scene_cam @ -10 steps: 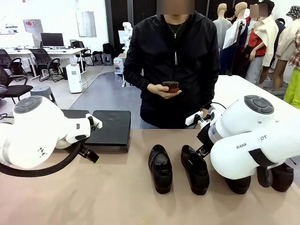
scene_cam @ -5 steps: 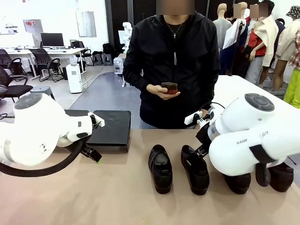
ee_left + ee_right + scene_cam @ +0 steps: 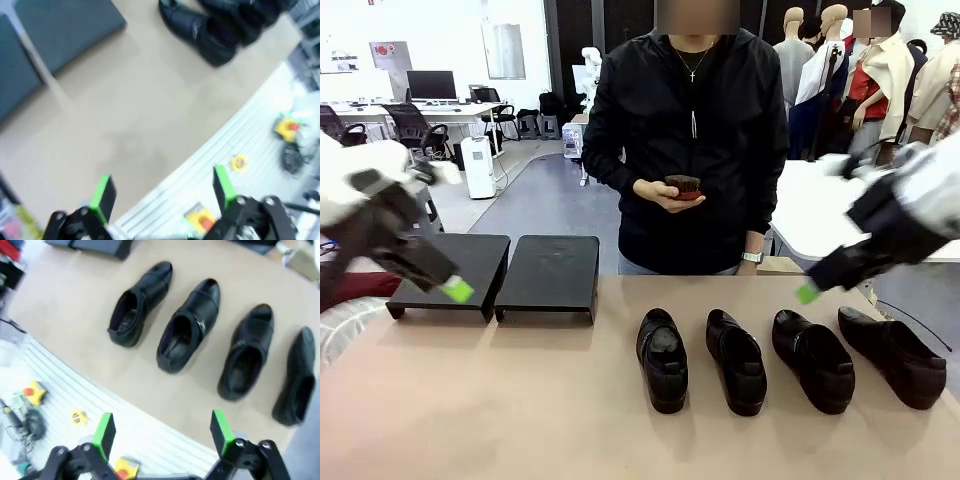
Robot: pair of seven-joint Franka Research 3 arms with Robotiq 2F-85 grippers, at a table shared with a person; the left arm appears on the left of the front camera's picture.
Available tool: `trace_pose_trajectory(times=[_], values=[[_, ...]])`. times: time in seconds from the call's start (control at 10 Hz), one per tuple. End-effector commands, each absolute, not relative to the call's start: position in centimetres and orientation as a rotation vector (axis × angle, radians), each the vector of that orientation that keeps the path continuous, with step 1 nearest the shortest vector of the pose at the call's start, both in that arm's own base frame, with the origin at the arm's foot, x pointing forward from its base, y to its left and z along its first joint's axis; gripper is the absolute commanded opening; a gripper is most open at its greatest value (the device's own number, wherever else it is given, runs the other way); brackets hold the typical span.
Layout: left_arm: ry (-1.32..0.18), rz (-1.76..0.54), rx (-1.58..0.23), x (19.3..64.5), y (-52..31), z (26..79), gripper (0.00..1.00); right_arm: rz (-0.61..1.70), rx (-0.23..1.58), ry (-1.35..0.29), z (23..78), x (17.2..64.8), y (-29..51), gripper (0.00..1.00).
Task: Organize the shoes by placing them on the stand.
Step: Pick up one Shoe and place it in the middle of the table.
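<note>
Your left gripper (image 3: 162,192) has its jaws spread wide, nothing between the green pads (image 3: 102,197). In the front view it's blurred, up over the left end of the table (image 3: 520,410), its arm crossing in front of the stand (image 3: 552,272). Your right gripper (image 3: 162,431) is just as wide apart and empty, raised over the right end, above the shoes (image 3: 737,362).

The stand is two black sections side by side at the far left of the table, tops bare. All four shoes sit in a row on the tabletop to the right of the stand, centre to right edge, toes toward the far side; the right wrist view looks down on the whole row.

A person (image 3: 690,110) stands at the far edge; one hand (image 3: 665,195) holds a small dark round object (image 3: 684,185) at chest height.
</note>
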State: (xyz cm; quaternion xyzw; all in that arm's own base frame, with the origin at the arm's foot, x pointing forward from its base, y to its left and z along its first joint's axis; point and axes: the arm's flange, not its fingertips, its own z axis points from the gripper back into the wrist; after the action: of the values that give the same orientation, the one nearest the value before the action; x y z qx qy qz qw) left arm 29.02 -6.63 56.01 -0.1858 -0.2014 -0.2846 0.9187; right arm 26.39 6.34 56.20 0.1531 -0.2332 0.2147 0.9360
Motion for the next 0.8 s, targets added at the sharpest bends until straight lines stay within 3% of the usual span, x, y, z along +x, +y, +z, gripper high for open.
trace_pose_trajectory(times=[0.0, 0.3, 0.4, 0.5, 0.7], values=[[-0.371, -0.655, -0.539, 27.0, -0.9, 55.7, 1.00, 0.341, 0.403, -0.522, 54.3, 20.3, -0.7, 1.00], [-0.371, -0.581, -0.598, 25.6, 3.1, 53.1, 1.00, 0.117, 0.459, -0.601, 52.2, 18.9, -6.6, 1.00], [-0.402, -0.521, -0.537, 26.6, 2.7, 52.5, 1.00, 0.250, 0.441, -0.553, 58.9, 19.8, -4.3, 1.00], [-0.379, -0.599, -0.583, 25.2, 3.8, 55.2, 1.00, 0.250, 0.441, -0.553, 58.9, 19.8, -4.3, 1.00], [-0.379, -0.599, -0.583, 25.2, 3.8, 55.2, 1.00, 0.250, 0.441, -0.553, 58.9, 19.8, -4.3, 1.00]])
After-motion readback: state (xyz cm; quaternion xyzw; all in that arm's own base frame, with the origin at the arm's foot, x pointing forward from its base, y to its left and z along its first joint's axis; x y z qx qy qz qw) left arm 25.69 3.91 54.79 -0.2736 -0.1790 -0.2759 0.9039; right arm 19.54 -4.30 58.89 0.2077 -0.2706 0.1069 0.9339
